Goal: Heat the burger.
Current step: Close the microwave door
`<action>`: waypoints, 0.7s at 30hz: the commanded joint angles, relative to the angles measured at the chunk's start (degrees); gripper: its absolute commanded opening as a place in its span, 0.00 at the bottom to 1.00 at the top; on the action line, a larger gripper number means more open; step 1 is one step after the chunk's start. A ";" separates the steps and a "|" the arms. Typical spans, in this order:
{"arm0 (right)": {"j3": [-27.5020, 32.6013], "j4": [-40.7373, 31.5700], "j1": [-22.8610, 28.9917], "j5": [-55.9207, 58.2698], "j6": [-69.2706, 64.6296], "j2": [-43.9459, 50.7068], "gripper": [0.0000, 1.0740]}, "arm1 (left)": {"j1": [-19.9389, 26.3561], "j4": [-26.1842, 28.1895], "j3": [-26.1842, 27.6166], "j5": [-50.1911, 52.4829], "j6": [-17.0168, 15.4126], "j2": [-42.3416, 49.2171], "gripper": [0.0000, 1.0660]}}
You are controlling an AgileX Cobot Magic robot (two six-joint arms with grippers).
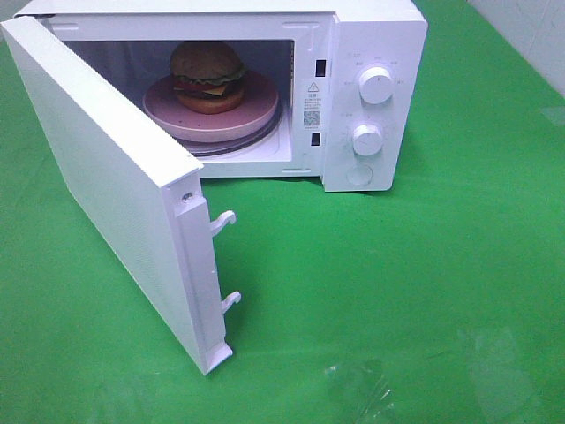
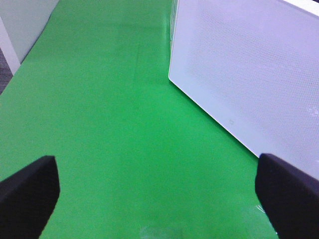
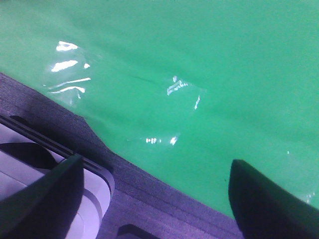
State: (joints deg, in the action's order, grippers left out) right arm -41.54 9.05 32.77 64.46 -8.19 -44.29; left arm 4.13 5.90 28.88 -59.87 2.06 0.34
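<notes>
One part of the job looked done: the burger (image 1: 207, 75) sat on the pink plate (image 1: 261, 113) inside the microwave (image 1: 388, 35), toward the far left of the scene, with the plate resting on the glass turntable. Nothing touched the burger, and no arm showed in the high view.

What remained, by my reading, was closing up and starting the heat. The door (image 1: 97, 177) stood swung wide open, hinged at the far left and reaching toward the near side, its two latch hooks (image 1: 224, 219) pointing right and well apart from the slots in the oven front. The upper knob (image 1: 376, 86) and the lower knob (image 1: 366, 139) on the right-hand panel had nothing near them; how they were set was too small to read.

The left gripper (image 2: 157, 174) had its jaws spread wide and empty over the green cloth (image 1: 397, 291), with the outer face of the door near it, not touching. The right gripper (image 3: 157, 169) also had its jaws spread with nothing between them, hanging over the near edge of the cloth. So the left gripper seemed the better placed to push the door shut, and the knobs would fall to the right side.
</notes>
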 commanded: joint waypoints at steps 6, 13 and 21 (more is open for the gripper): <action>6.13 0.11 -11.06 -0.80 0.29 7.96 0.71 | 0.00 0.17 0.11 0.06 0.00 1.03 0.95; 9.22 -1.60 -19.25 -1.78 0.97 18.22 0.71 | 0.00 0.17 0.11 0.06 0.00 1.03 0.95; 10.26 -4.87 -26.53 -3.15 5.39 30.94 0.71 | 0.00 0.17 0.11 0.06 0.00 1.03 0.95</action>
State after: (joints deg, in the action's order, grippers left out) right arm -31.46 4.70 6.76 61.82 -4.01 -14.04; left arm 4.13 5.90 28.88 -59.87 2.06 0.34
